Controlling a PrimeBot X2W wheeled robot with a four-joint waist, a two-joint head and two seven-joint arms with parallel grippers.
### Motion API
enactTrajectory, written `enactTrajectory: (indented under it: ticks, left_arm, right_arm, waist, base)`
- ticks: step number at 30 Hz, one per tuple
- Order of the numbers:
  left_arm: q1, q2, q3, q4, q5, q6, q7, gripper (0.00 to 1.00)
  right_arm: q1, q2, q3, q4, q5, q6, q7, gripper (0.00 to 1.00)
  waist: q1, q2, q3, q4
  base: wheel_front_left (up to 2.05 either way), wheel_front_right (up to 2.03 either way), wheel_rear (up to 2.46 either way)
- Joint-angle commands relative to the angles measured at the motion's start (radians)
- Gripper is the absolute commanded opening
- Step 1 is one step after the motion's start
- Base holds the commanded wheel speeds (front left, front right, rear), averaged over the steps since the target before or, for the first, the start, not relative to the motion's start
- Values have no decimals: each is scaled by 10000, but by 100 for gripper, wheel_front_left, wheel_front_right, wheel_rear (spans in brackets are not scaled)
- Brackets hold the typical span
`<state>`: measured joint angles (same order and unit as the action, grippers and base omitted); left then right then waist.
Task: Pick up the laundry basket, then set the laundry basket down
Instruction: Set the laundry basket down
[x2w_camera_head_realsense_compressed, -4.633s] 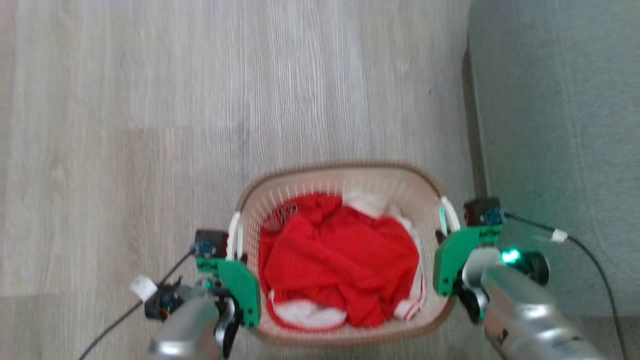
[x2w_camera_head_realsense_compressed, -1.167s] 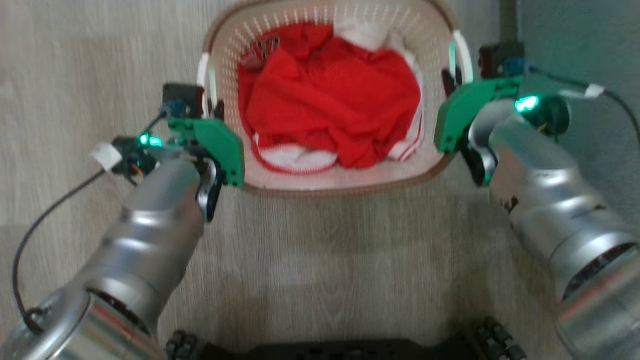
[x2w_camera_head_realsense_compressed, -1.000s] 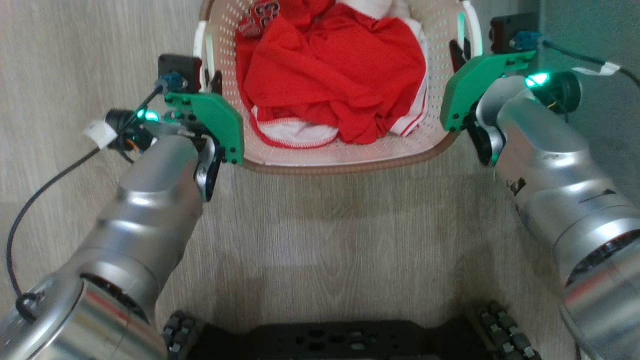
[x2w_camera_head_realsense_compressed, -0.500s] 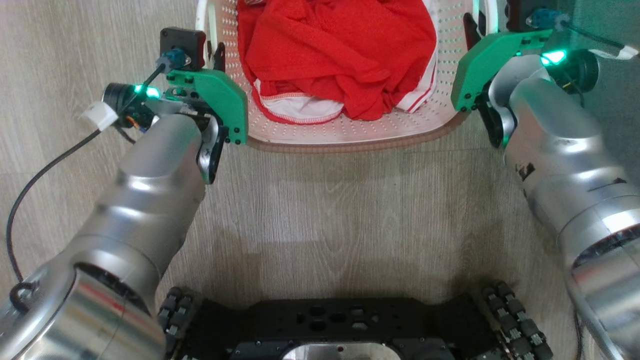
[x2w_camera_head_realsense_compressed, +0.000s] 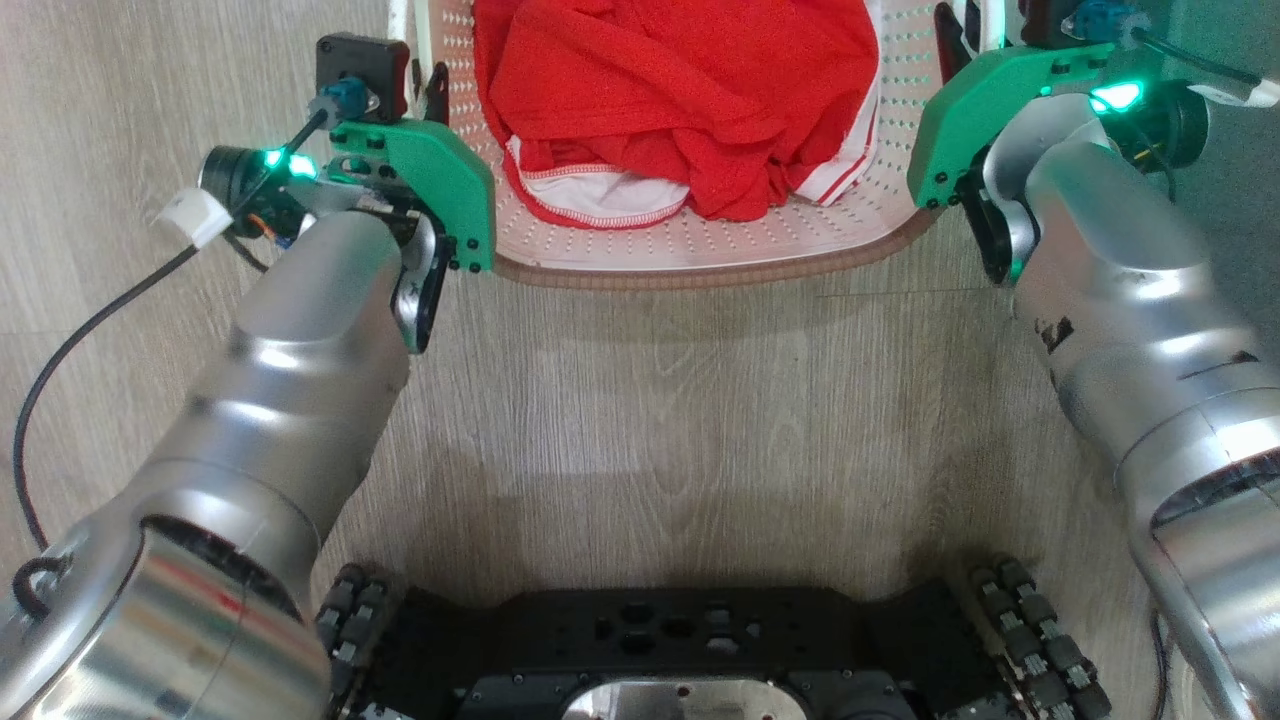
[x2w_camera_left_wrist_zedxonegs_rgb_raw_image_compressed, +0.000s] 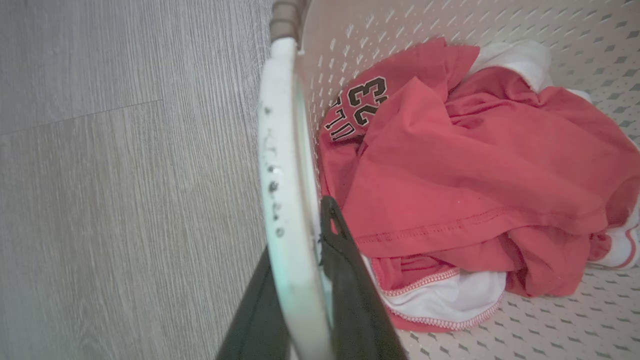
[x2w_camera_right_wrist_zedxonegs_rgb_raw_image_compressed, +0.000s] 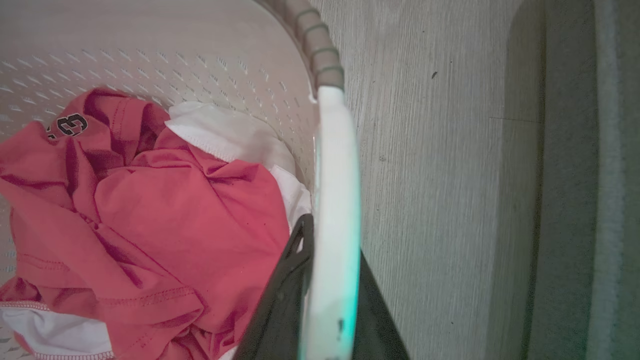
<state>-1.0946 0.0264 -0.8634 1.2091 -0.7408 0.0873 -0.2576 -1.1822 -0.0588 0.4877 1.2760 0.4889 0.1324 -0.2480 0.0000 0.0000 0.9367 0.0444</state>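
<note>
The cream-white perforated plastic laundry basket (x2w_camera_head_realsense_compressed: 700, 240) with brown woven-look rim is on the grey wood floor (x2w_camera_head_realsense_compressed: 640, 400), just lowered, the left gripper (x2w_camera_left_wrist_zedxonegs_rgb_raw_image_compressed: 300, 240) and right gripper (x2w_camera_right_wrist_zedxonegs_rgb_raw_image_compressed: 332, 245) each with fingers clenched on a white side handle (x2w_camera_left_wrist_zedxonegs_rgb_raw_image_compressed: 285, 150): grasp made, release not yet done.

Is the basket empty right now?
No, a red shirt and a white cloth lie inside the basket.
</note>
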Motion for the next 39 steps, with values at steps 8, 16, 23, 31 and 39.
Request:
enactTrajectory:
  ticks: [8,16,23,31,39]
  left_arm:
    - [6,300,318,36,242,130,-41,19]
    - [233,279,709,47,183,294,-41,61]
    - [505,315,1061,-92,218,377,-41,100]
    - [1166,582,1917,-1331,624,559,-41,100]
    - [2839,760,3458,-3436,1811,607,-41,100]
  right_arm:
    - [440,84,-104,-364,-319,-17,-137,45]
    - [551,85,-326,-552,-591,-17,-137,100]
    - [666,85,-565,-909,-857,-17,-137,100]
    - [1030,85,-1075,-1644,-1389,-17,-137,100]
    - [2386,85,-1802,-3166,-1950,-17,-137,100]
  waist:
    - [0,0,-2,-22]
    - [0,0,-160,-55]
    - [0,0,-474,-102]
    - [0,0,-1143,-176]
    - [0,0,-2567,-227]
  base:
    - [0,0,0]
    - [0,0,0]
    - [0,0,0]
    - [0,0,0]
    - [0,0,0]
